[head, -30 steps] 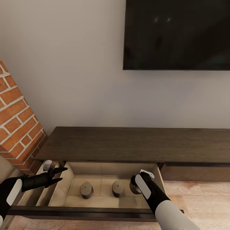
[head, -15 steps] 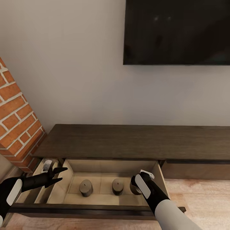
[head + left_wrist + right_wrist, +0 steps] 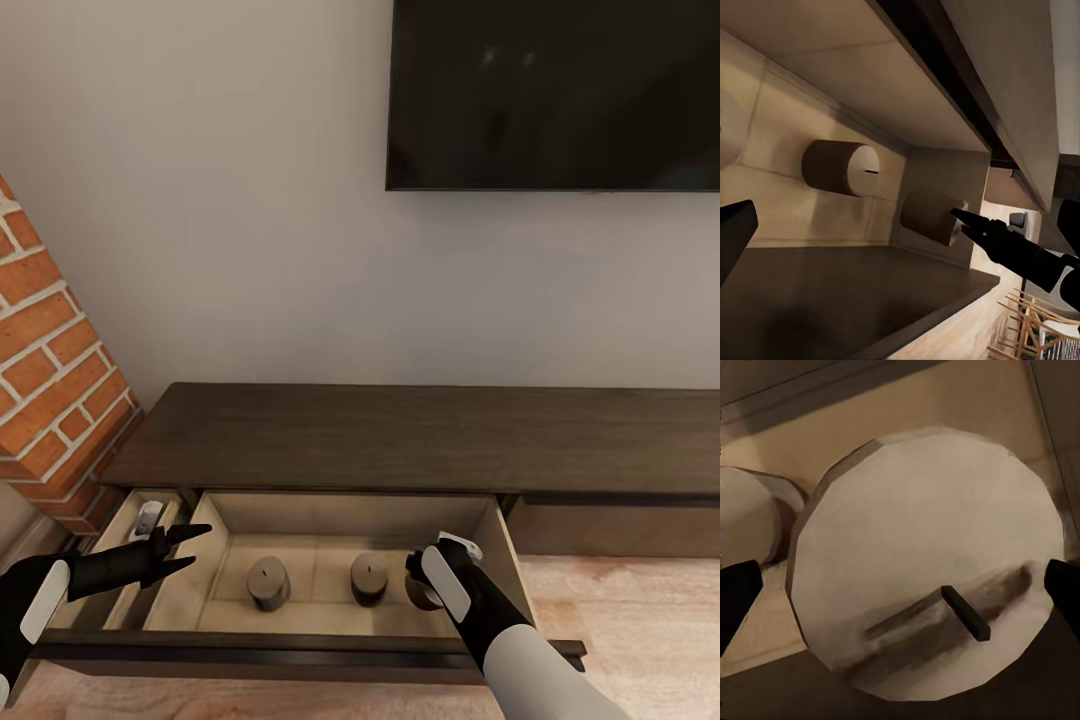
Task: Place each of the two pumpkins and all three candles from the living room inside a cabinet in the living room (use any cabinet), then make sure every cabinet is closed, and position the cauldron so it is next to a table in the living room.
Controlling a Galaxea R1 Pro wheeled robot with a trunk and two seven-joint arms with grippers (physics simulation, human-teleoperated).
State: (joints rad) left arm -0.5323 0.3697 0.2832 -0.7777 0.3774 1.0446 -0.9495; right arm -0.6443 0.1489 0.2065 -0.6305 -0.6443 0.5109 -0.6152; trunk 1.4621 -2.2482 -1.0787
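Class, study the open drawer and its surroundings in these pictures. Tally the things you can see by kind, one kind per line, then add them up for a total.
Candles: 3 (left candle, middle candle, right candle between the right gripper fingers)
Cabinets: 1 (cabinet)
Wall screens: 1 (screen)
Grippers: 2 (plus left gripper)
Total: 7

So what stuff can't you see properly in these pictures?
- The third short tan wax candle: in the head view the right gripper covers most of it.
- Right gripper fingertips: the right wrist view's edges cut them off, so a firm grip on the candle can't be told.
- Small white and grey object in the narrow left drawer: too small to identify.
- Black wall screen: cut off by the head view's top and right edges.
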